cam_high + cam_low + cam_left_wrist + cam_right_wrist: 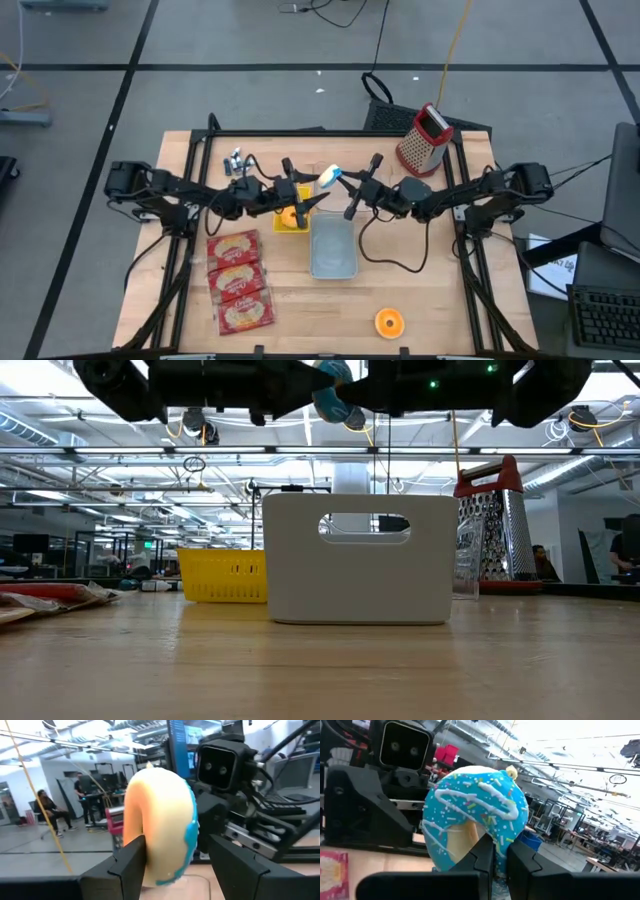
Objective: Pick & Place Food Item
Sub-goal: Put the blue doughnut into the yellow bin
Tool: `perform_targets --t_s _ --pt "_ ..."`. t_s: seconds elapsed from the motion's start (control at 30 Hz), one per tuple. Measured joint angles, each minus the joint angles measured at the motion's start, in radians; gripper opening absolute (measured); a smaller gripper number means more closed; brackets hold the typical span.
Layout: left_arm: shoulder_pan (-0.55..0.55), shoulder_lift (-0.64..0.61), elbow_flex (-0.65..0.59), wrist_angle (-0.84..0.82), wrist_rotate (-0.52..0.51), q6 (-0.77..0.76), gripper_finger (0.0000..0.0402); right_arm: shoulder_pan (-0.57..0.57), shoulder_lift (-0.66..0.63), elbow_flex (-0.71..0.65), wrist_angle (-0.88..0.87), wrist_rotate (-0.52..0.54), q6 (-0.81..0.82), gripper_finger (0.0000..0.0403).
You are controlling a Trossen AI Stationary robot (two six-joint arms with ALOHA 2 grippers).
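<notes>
Overhead, table-level, 2 wrist cameras — all share doughnut point(330, 176).

Floor point(250, 90): grey, large panels divided by dark seams. Cables point(345, 12) trail across it beyond the table; a yellow cable point(455, 45) runs toward the table's far edge.

Keyboard point(605, 315) on a surface at the table's right side.

Ceiling point(120, 470): open, exposed trusses and pipes, bright overhead lighting.

Room behind: long open workshop, rows of benches and dark frames point(130, 545). Seated person point(50, 810) and standing person point(80, 787) far off; possibly another person point(542, 563) at a far desk, view too small to confirm.
</notes>
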Motion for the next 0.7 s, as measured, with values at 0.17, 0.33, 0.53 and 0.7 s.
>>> perform_targets --t_s 0.17,0.33,0.53,0.7 --pt "0.0 0.007 0.009 -0.002 -0.068 0.008 0.0211 0.004 0.002 0.0 -0.047 -0.008 0.051 0.002" --pt "0.0 0.0 0.009 -0.003 -0.1 0.023 0.0161 0.003 0.001 0.0 -0.076 0.0 0.096 0.0029" --pt "0.001 -0.04 0.009 -0.053 -0.099 -0.001 0.0058 0.014 -0.056 0.0 -0.175 0.02 0.129 0.0086" --pt "0.025 -0.132 0.009 -0.254 -0.107 -0.075 0.0012 0.031 -0.207 0.0 -0.401 0.021 0.198 0.0171"
